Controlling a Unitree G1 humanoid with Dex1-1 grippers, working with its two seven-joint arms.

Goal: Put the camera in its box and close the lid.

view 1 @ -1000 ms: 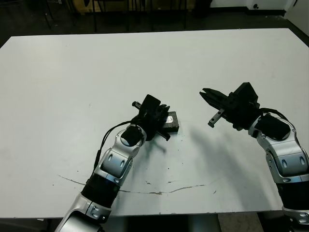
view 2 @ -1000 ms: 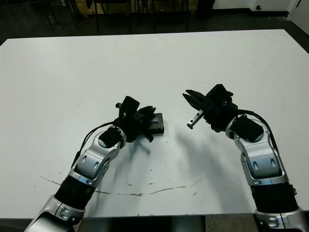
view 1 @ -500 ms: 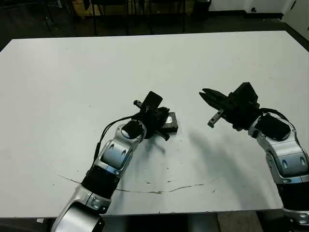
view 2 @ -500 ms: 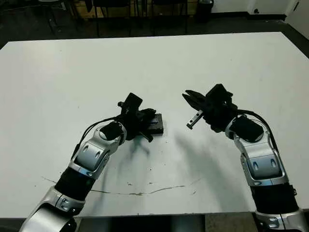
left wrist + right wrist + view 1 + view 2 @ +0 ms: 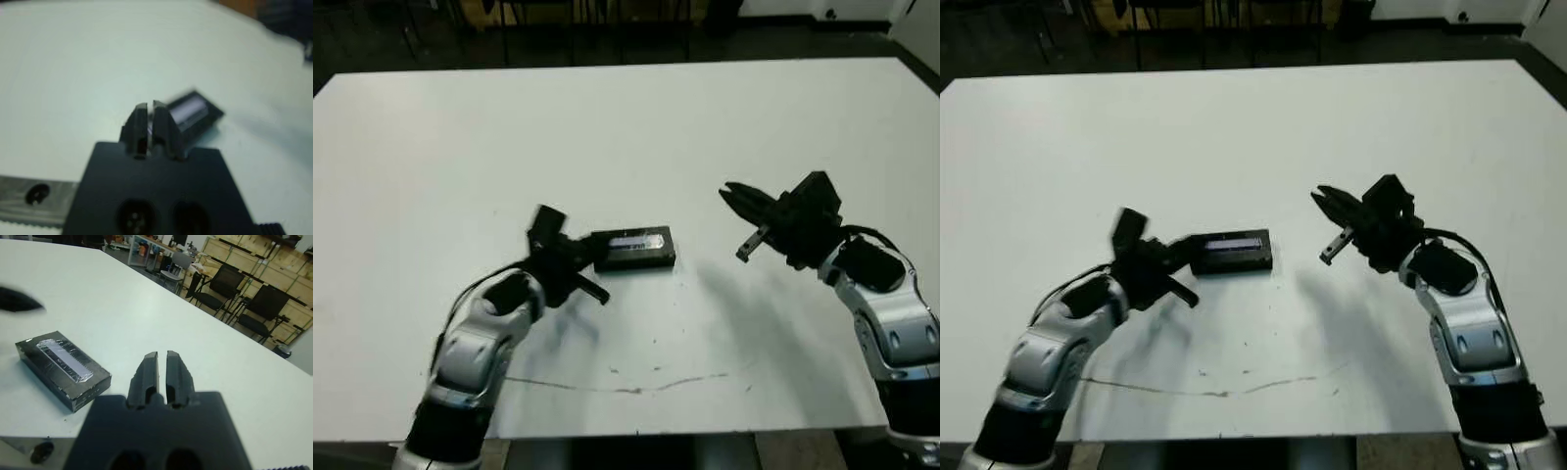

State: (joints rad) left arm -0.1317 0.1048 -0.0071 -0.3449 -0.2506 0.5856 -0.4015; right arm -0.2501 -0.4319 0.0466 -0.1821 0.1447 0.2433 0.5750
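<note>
Looking down at a white table (image 5: 626,108), I see one closed black box (image 5: 634,250) lying flat near the middle, its lid (image 5: 635,241) seated on top with the light-grey stripe facing up. No separate camera shows anywhere, so I judge it is already inside (I cannot confirm that from these views).

At about 9 o'clock from the box sits my left gripper (image 5: 590,285), just beside the box's near end; whether it touches is hard to tell, since that arm is blurred. Its fingers (image 5: 146,122) are pressed together with nothing between them. At about 3 o'clock, well apart from the box and raised above the table, hangs my right gripper (image 5: 740,220), fingers (image 5: 157,374) likewise together and empty.

What could go wrong: my left gripper is so close that any sideways sweep could catch the box's end and slide or spin it. A nudge on the lid's edge could also shift it off square, and if it is only resting rather than fully seated, it could lift at one corner.
</note>
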